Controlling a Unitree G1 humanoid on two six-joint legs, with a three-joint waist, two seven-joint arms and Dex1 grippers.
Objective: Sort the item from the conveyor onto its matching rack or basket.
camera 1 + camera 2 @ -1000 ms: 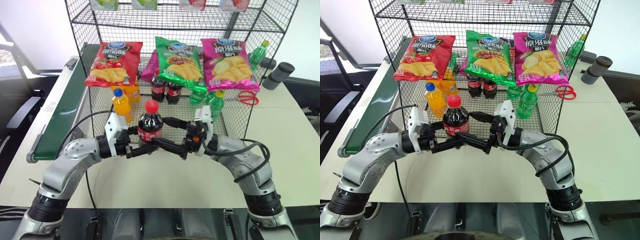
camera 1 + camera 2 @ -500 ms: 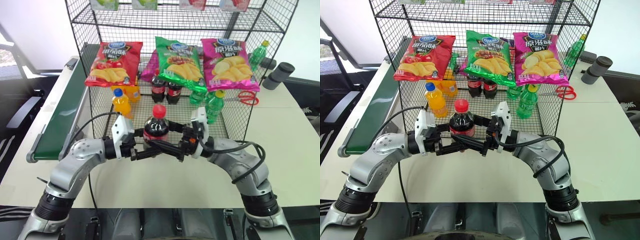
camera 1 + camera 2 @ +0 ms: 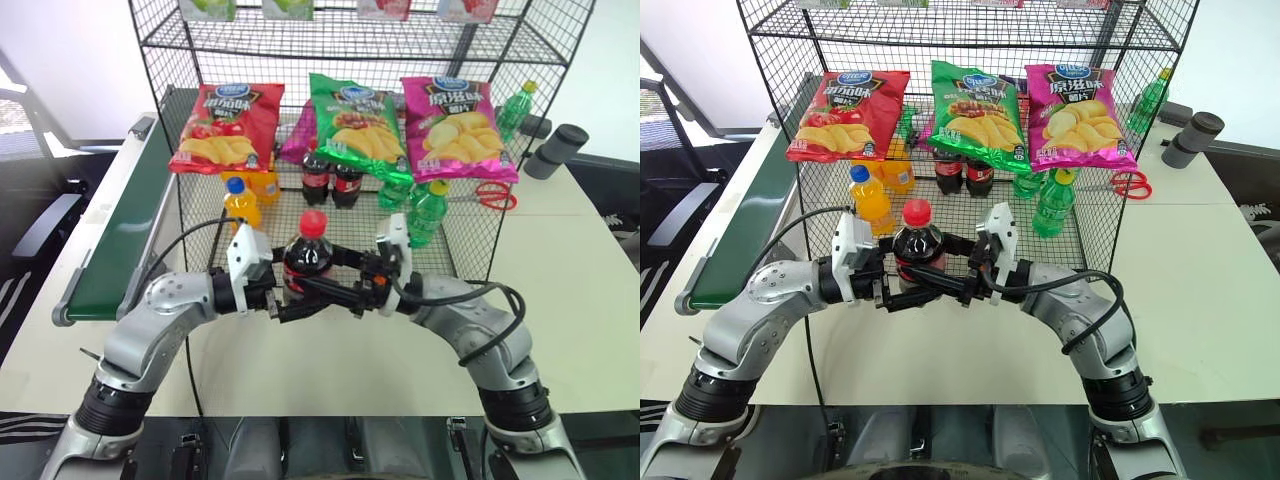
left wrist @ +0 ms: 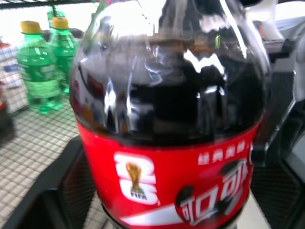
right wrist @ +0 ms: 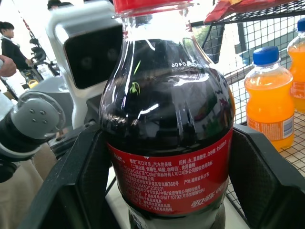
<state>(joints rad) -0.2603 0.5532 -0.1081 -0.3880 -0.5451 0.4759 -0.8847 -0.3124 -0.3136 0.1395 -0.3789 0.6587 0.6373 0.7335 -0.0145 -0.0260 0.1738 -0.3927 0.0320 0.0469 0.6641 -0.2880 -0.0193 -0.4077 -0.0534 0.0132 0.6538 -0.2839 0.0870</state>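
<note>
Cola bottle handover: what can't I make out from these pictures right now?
- Cola bottle: its base is hidden in the head views by both grippers' crossed jaws.
- Left gripper: whether its jaws still press the bottle; the bottle fills the gap in its wrist view.
- Cola bottles in the rack: tops partly hidden by the chip bags.
- Conveyor: far end cut off behind the rack.

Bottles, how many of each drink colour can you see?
Cola: 3
Orange: 2
Green: 3
Total: 8
</note>
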